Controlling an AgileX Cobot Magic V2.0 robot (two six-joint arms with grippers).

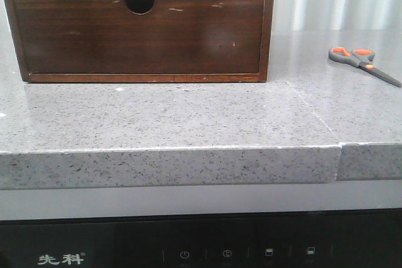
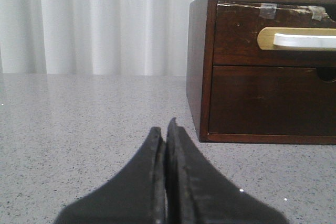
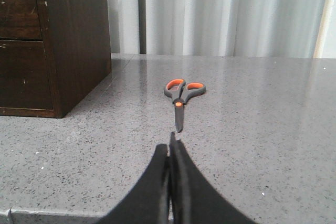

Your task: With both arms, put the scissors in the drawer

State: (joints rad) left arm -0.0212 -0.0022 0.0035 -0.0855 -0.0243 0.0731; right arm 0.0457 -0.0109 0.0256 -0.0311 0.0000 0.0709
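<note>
We see both claws clenched empty: scissors (image 3: 181,98) lie just ahead of right claw (image 3: 169,145); left claw (image 2: 165,129) faces the shut drawer (image 2: 270,100).

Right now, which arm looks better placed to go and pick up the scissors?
The right. The scissors lie straight ahead of the right gripper, blades toward it. The left gripper faces the drawer instead.

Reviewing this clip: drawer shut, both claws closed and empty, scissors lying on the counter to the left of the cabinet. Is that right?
One detail is wrong. The scissors lie to the right of the cabinet, not the left, as the front view shows. The rest holds: the drawer is shut, and the left claw and right claw are closed and empty.
</note>
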